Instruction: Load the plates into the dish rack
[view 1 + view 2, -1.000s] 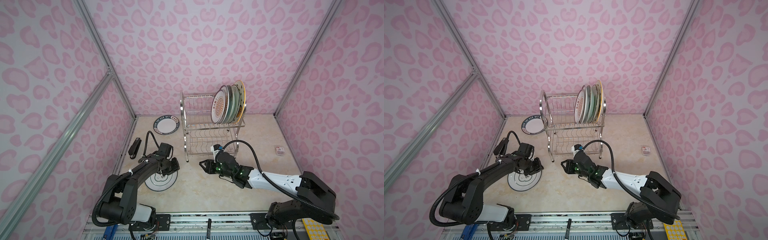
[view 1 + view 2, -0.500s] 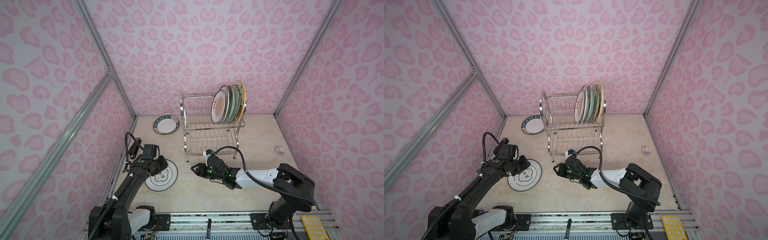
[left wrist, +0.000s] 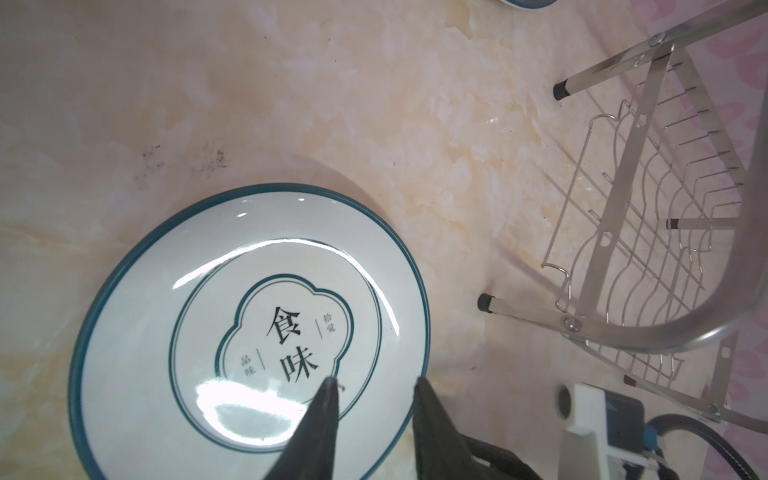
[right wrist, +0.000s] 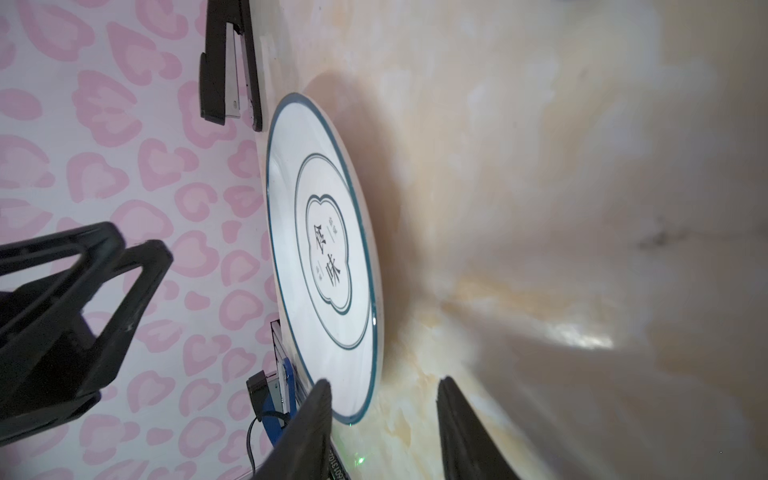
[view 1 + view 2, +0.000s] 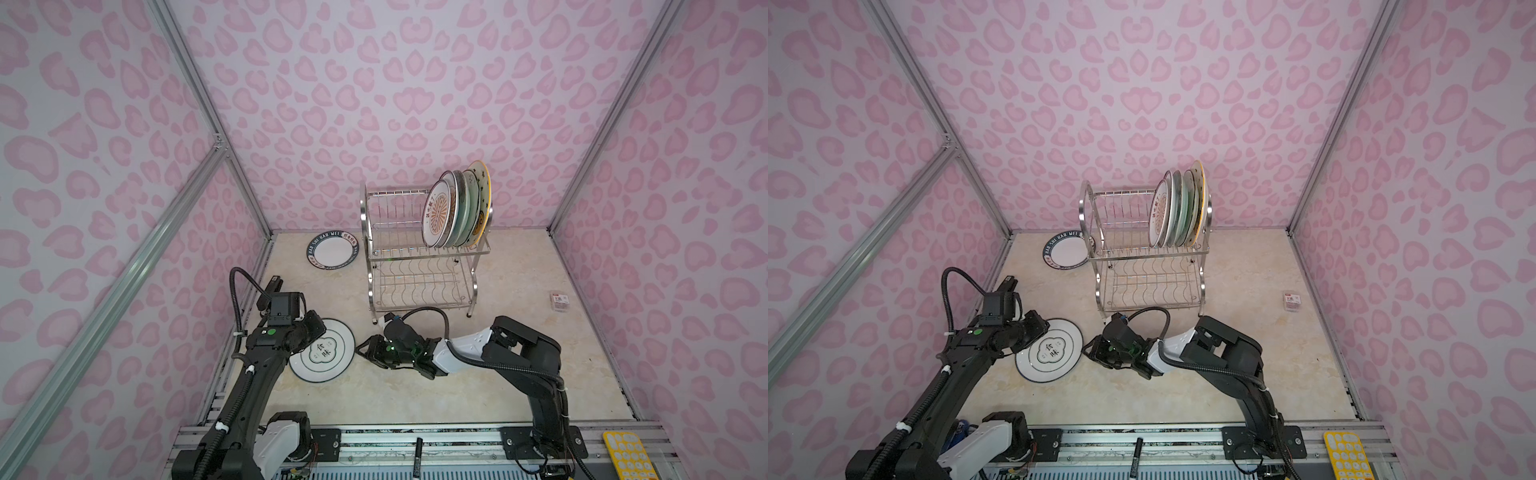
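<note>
So the dish rack (image 5: 415, 254) sits well back, and the black-ringed plate (image 5: 328, 353) lies flat on the desk (image 5: 519, 374) between both arms: left pincer (image 3: 374, 382) half-open and empty, hovering over its edge, right pincer (image 4: 384, 382) half-open too, I think just straddling the rim, gripping nothing.

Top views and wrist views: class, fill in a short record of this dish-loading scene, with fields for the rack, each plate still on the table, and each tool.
Dish rack: upper tier holds racked plates standing on edge at its right end in both top views; lower tier without plates
Ringed plate: lying on the table, between the two tools
Lettered plate: flat on the table, left of the rack
Left tool: open, over the ringed plate near its rim
Right tool: open, at that plate's rim, not closed on it
</note>
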Available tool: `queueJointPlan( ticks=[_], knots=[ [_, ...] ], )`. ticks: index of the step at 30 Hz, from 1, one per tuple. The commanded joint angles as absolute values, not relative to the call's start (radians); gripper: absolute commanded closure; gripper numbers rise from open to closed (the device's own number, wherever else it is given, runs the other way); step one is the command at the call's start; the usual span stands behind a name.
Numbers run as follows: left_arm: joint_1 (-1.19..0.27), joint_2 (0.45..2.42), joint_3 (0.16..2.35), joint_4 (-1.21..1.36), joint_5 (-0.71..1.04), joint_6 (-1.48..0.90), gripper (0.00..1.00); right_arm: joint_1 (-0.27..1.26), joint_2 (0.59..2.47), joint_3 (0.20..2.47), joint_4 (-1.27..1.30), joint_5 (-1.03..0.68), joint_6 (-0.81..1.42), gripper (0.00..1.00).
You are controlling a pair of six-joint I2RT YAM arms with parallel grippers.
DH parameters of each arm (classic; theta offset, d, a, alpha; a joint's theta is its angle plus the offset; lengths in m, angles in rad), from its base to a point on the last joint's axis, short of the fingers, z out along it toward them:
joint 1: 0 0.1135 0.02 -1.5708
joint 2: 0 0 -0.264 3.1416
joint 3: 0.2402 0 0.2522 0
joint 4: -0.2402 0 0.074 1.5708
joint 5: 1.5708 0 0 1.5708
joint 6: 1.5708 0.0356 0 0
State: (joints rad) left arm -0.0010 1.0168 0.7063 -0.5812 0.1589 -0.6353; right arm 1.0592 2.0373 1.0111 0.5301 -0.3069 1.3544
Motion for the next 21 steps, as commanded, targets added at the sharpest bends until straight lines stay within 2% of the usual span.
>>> queueJointPlan(
  ticks=[1,7,21],
  knots=[
    [0.003,1.009,0.707,-0.583,0.169,-0.618,0.66,1.06,2.073,1.041,0.545,-0.319,1.379,0.58],
    [0.005,0.996,0.7,-0.586,0.168,-0.614,0.66,1.056,2.127,1.095,0.522,-0.331,1.371,0.59],
    [0.01,0.986,0.7,-0.594,0.17,-0.607,0.66,1.048,2.204,1.169,0.504,-0.348,1.372,0.76]
  ],
)
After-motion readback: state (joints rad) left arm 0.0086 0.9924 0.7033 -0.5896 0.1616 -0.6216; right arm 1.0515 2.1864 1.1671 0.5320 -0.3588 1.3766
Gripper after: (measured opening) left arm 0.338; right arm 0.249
